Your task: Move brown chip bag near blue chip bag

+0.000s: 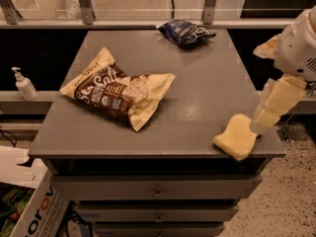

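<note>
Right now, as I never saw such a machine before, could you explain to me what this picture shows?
There is one picture, from a camera looking down on a grey table with drawers. The white arm at the right belongs to a robot. Its cream-coloured gripper hangs by the table's right edge, close to a yellow sponge. A large tan-and-brown chip bag lies left of the middle, and a small dark blue chip bag lies at the far edge. Neither bag is held.
</note>
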Available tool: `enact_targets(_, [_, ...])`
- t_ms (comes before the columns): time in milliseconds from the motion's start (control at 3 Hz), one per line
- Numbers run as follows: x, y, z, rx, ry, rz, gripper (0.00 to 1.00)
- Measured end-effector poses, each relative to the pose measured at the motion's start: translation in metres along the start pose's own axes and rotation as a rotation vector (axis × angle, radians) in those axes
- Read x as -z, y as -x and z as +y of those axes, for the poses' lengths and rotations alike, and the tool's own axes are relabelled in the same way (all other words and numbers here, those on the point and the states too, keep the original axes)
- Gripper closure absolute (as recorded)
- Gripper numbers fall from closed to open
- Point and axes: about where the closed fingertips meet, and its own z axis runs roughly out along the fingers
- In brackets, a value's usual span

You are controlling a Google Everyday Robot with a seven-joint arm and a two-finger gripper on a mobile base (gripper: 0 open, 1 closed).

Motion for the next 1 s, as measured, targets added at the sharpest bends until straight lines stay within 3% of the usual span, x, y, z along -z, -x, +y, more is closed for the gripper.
enact_targets(667, [-0.063, 0.040, 0.004, 0.001, 0.066, -0.225, 0.00])
enact_targets(1000, [-0.063, 0.041, 0.004, 0.001, 0.066, -0.225, 0.00])
